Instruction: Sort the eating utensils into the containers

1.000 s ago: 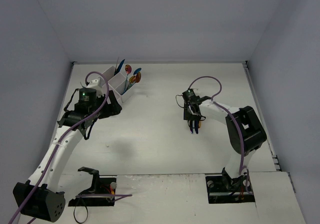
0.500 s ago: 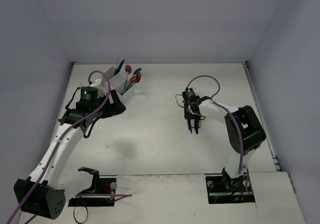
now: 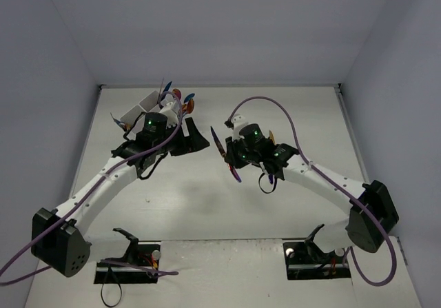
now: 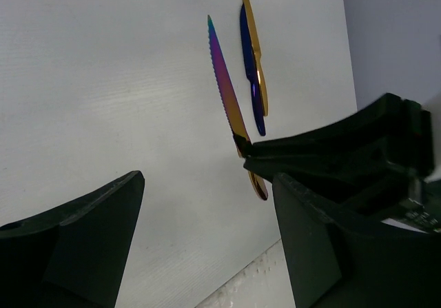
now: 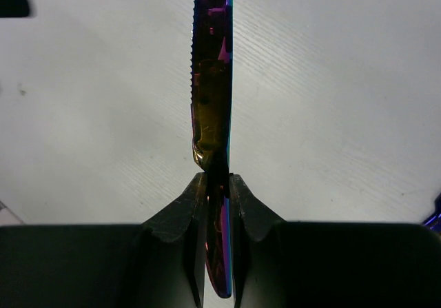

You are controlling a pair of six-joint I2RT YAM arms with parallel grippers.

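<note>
Since a second ago: right gripper (image 3: 231,158) swung from right half to desk centre, fingers clamped on knife (image 5: 212,67) handle, serrated blade pointing away; left gripper (image 3: 191,140) moved off box (image 3: 138,109) toward centre, fingers wide apart, holding nothing, facing knife
Count: two arms; one held knife; two loose on desk right of centre, gold piece (image 4: 249,39) and blue piece (image 4: 255,105), side by side; one box at far-left corner, at least three utensils (image 3: 180,98) standing in it
White desk (image 3: 207,198); plain pale grey walls (image 3: 207,25) on three sides
</note>
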